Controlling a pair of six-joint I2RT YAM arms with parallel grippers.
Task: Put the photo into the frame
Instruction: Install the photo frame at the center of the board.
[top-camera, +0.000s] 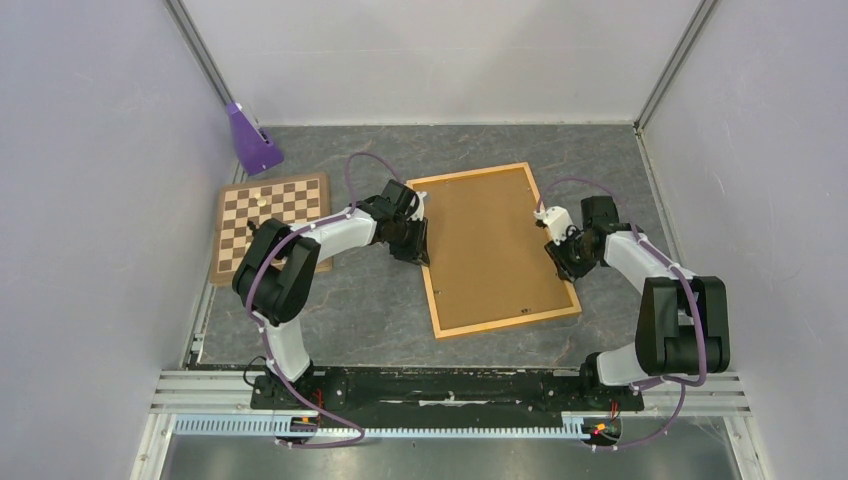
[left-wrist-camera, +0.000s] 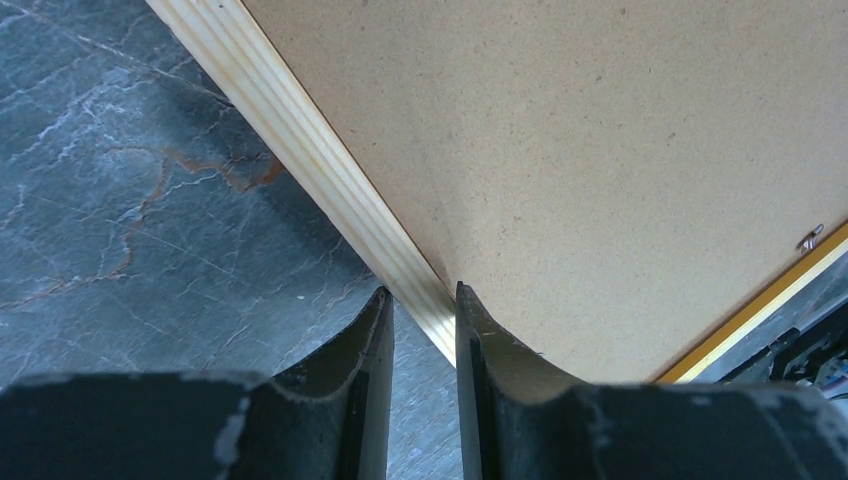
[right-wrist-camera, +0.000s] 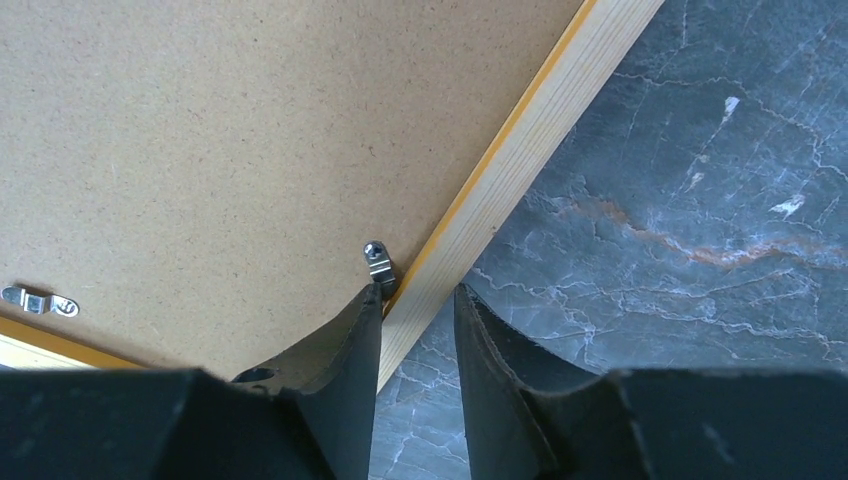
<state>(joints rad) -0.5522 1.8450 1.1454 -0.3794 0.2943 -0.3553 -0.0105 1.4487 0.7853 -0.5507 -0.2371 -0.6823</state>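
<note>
The frame (top-camera: 505, 322) lies back up in the middle of the table, showing its brown fibreboard back (top-camera: 490, 245) inside light orange rails. My left gripper (top-camera: 418, 240) straddles the left rail (left-wrist-camera: 300, 140), its jaws closed against it (left-wrist-camera: 424, 296). My right gripper (top-camera: 558, 250) straddles the right rail (right-wrist-camera: 520, 150) and is closing on it (right-wrist-camera: 418, 295) beside a small metal clip (right-wrist-camera: 378, 262). The photo is not in view.
A brown-and-white chessboard (top-camera: 270, 225) lies left of the frame, under my left arm. A purple wedge-shaped object (top-camera: 250, 140) stands at the back left. More clips sit on the back (right-wrist-camera: 38, 300) (left-wrist-camera: 810, 238). Grey walls enclose the table.
</note>
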